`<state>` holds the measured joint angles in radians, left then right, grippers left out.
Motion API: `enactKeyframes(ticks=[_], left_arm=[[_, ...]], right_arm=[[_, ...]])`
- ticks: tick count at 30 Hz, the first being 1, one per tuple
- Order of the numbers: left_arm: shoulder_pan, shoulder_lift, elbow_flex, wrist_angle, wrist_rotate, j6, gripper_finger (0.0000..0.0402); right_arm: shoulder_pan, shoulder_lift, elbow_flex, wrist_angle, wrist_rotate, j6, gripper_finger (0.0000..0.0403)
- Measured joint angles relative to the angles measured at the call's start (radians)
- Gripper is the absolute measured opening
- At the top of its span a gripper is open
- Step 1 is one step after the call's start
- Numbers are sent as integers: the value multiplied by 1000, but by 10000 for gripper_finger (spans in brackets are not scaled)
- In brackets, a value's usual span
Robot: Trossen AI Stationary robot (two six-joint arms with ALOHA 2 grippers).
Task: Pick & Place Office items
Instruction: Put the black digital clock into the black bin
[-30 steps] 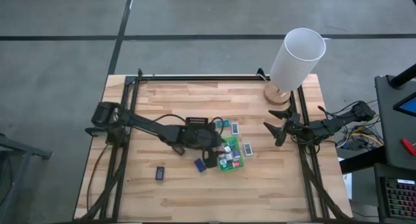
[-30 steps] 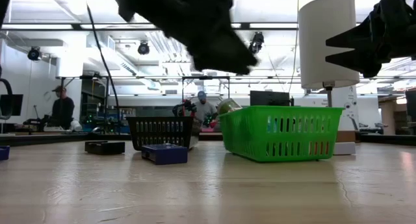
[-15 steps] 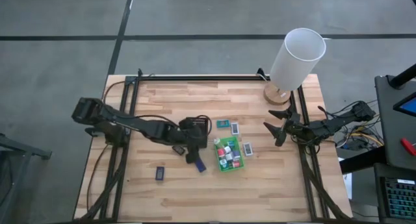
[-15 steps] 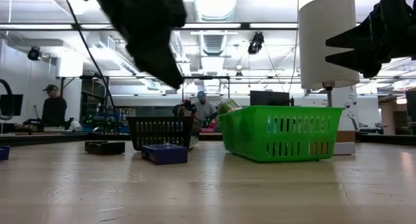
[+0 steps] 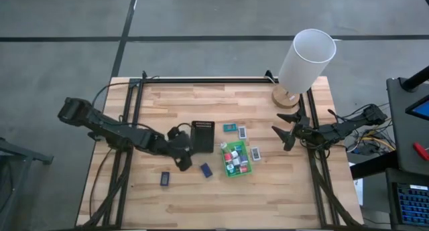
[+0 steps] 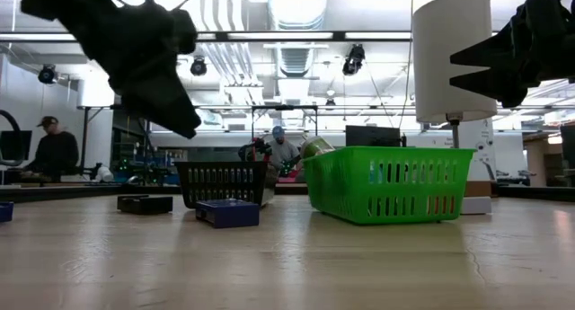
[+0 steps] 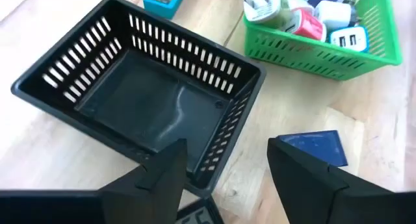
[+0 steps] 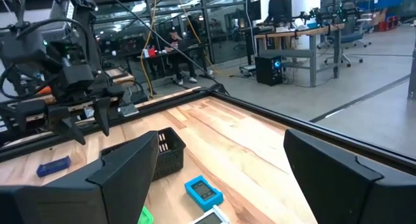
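The left gripper hangs above the table just at 8 o'clock of the black tray, its fingers spread with nothing between them. In its wrist view the black tray lies empty. The green tray sits at 4 o'clock of the black one and holds a heap of small office items, white, pink-red and pale green among them. Loose pieces lie around it: a dark blue block just at 9 o'clock of the green tray, a dark one well off toward 8 o'clock, a teal packet and a white-edged piece at its 12 o'clock, and another at 3 o'clock, perhaps touching the tray. The right gripper waits at the table's right edge near the lamp, fingers wide and empty.
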<state>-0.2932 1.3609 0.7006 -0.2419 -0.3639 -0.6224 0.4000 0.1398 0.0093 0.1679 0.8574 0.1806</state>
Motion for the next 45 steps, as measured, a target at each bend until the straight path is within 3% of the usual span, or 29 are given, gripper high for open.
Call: enactKeyframes(ticks=[10, 24, 45], left_arm=[[10, -94, -60, 140, -33, 71, 220], [14, -90, -63, 130, -116, 127, 220], [14, -91, -66, 88, -136, 132, 220]], right_arm=[[0, 0, 0, 0, 0, 0, 331], [0, 1, 0, 0, 0, 0, 327], [0, 1, 0, 1, 0, 0, 329]])
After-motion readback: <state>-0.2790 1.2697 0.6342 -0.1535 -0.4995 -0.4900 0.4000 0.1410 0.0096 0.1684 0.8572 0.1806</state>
